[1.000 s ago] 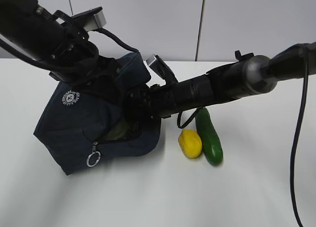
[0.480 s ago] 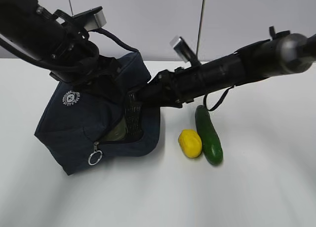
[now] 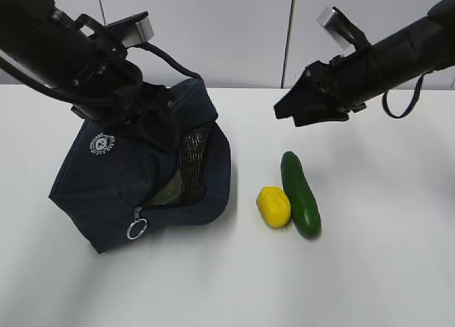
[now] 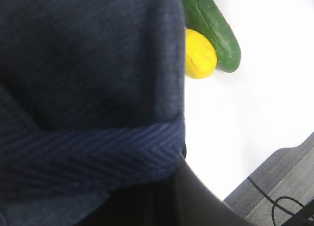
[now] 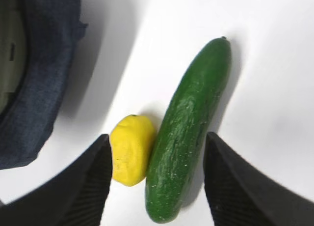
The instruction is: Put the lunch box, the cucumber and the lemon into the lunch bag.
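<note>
Lunch bag (image 3: 135, 178) sits tipped on the table (image 3: 213, 284), mouth open toward the produce. I see a pale green shape inside the opening, the lunch box (image 3: 168, 192); most of it is hidden by fabric. Lemon (image 3: 274, 206) and cucumber (image 3: 299, 193) lie touching on the table, just right of the bag, not in it. Left gripper (image 3: 146, 106) is clenched at the bag's top; fingertips buried in fabric, so I can't confirm what it pinches. Right gripper (image 5: 156, 179) is released, hovering over lemon and cucumber, holding nothing.

Slanted exterior view, close downward wrist views, lemon (image 3: 274, 207) shared
</note>
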Controlling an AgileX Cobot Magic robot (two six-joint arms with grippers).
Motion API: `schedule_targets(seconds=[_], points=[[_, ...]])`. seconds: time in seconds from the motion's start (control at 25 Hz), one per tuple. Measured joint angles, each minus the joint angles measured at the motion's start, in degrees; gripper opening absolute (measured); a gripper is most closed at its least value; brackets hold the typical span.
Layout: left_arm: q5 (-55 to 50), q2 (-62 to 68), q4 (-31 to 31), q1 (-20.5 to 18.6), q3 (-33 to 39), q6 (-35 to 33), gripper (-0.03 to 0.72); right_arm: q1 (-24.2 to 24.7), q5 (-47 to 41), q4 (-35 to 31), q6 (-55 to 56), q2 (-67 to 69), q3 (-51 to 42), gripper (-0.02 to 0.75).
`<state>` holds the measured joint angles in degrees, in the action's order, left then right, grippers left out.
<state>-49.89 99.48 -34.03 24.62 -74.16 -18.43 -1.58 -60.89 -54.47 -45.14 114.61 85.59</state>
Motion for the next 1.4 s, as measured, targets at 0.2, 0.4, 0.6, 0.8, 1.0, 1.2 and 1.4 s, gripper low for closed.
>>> schedule_targets(seconds=[0.2,0.4,0.6,0.8,1.0,1.2,1.4], points=[[-0.23,0.00,0.65,0.00,0.00,-0.22,-0.009,-0.22,2.05,13.22,11.64,-0.97,0.00,0.442],[-0.64,0.00,1.24,0.00,0.00,-0.22,-0.009,-3.65,6.35,23.45,20.02,-0.97,0.00,0.442],[-0.98,0.00,1.50,0.00,0.00,-0.60,-0.009,-8.71,9.97,33.13,28.79,-0.97,0.00,0.442],[-1.62,0.00,1.70,0.00,0.00,-0.62,-0.009,-10.76,11.08,37.61,35.19,0.45,1.27,0.442],[-1.85,0.00,1.99,0.00,0.00,-0.89,-0.009,-11.37,10.39,40.06,39.11,5.12,4.71,0.442],[-1.85,0.00,2.03,0.00,0.00,-1.02,-0.009,-11.44,7.76,40.55,40.85,9.62,8.99,0.442],[-1.98,0.00,2.91,0.00,0.00,-1.06,-0.009,-11.44,6.55,40.55,41.93,12.26,9.69,0.442]])
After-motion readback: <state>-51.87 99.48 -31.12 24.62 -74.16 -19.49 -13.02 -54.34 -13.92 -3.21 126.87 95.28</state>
